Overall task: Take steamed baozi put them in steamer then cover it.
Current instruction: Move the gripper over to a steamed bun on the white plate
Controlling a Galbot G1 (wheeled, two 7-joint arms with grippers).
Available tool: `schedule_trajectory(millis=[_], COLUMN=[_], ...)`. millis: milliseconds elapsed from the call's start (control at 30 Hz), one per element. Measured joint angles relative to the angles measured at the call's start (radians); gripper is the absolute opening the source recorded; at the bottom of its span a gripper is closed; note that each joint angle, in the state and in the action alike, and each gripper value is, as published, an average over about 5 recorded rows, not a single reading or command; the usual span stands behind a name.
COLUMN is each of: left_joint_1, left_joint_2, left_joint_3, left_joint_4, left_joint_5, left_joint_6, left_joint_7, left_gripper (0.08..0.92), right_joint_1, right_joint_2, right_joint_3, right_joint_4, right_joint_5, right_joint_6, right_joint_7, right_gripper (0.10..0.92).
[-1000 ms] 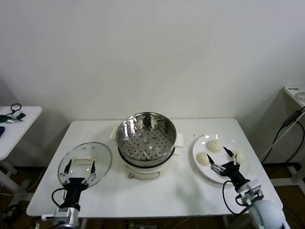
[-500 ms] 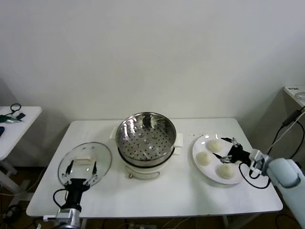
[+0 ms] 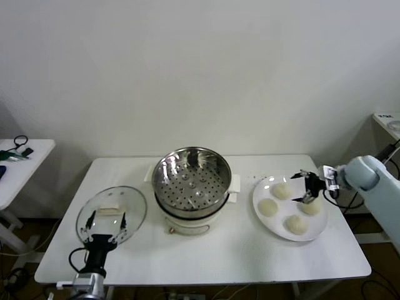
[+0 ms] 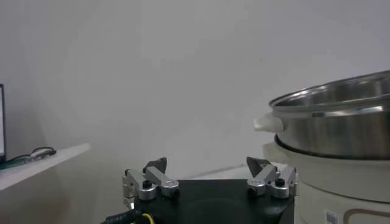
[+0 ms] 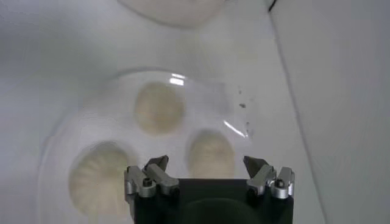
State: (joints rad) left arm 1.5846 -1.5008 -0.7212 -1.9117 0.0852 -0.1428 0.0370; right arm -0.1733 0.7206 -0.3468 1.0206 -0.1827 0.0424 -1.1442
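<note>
Now right pincer, jaws apart, low over plated steamed baozi.

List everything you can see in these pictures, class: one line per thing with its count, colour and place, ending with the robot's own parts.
baozi: four, cream-white, on the plate; one partly hidden behind the right gripper
plate: one, white, table's right part
steamer: one, shiny steel on a white base, table centre, no buns inside
glass lid: one, clear with cream handle, flat on the table's left part
table: one, white
side table: one, white, far left
left gripper: black, jaws open, over the lid
right gripper: black, jaws open, over the plate's far-right bun
</note>
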Motion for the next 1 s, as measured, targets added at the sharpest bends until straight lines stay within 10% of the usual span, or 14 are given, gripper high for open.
schedule_trajectory(millis=[1000], left_joint_1=[-0.003], left_joint_2=[0.015], left_joint_3=[-0.008], left_joint_4=[0.030], left_joint_5=[-0.003], left_joint_6=[0.003], left_joint_7=[-0.003], left_gripper=[0.823], right_joint_1=[0.215], right_joint_2=[0.379], right_joint_3=[-0.164], right_joint_4=[-0.528], right_joint_5=[-0.270], right_joint_6=[0.110], right_joint_7=[-0.049], right_gripper=[0.823])
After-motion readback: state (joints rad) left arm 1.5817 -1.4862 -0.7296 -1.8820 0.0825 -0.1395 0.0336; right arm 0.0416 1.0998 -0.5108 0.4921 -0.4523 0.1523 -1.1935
